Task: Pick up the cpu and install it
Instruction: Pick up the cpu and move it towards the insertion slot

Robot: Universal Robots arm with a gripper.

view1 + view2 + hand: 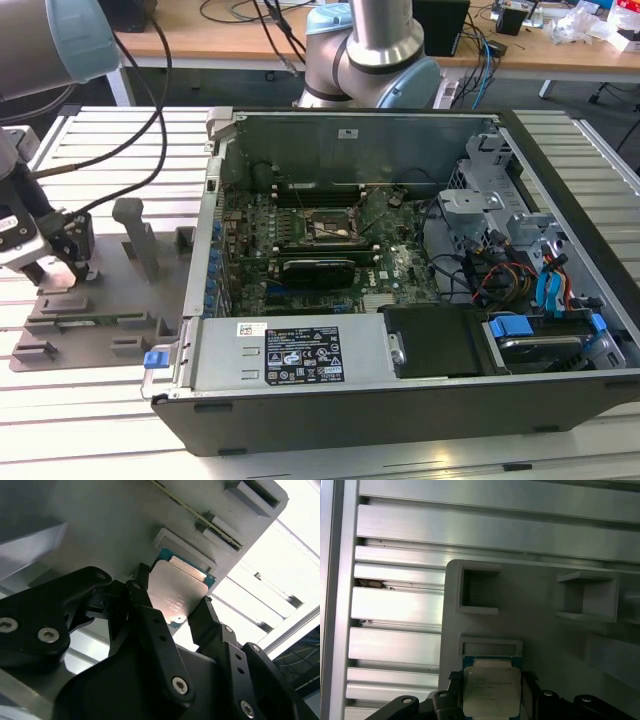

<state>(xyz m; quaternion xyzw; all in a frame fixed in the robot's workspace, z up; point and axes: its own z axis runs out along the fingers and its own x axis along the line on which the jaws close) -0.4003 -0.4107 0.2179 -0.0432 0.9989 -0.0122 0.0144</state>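
Note:
The cpu (176,594) is a flat square chip with a pale metal top and a thin coloured rim. It sits between my two black fingers, just over the grey fixture plate (100,525). My gripper (172,606) is shut on the cpu, one finger (145,605) against each side. In the first wrist view the cpu (491,692) lies below a shallow rectangular pocket of the plate, with my gripper (491,677) around it. In the exterior view my gripper (58,268) hangs over the fixture plate (110,320) at the exterior view's left. The dark socket frame (330,228) sits on the motherboard inside the open computer case.
The open case (400,270) stands to the exterior view's right of the fixture plate, its near wall (300,350) tall. A long black card (318,268) lies just in front of the socket. Cables (500,275) and drive cages fill the case's right side. A grey post (135,235) rises from the fixture plate.

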